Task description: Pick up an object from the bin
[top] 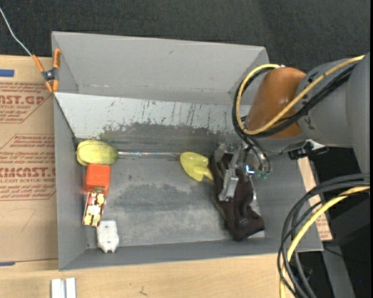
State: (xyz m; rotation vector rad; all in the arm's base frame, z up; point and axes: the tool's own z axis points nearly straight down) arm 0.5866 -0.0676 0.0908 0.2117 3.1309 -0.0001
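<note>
Dark brown crumpled item [241, 215] lies at the right side of the bin [155, 219]. Hand [231, 177] points down onto its upper end; its opening cannot be told.

Dark floor [174, 5] across the top of the view, matte charcoal, faintly textured like carpet; a thin white cable [6, 25] runs slantwise over it at the upper left, curving toward the left edge; pale wood-grain counter [174, 277] along the bottom, the lightest surface in sight; a small whitish ribbed strip [62, 285] lies on the counter at the lower left, touching the bottom edge; light even, from above; shadows soft and short.
</note>
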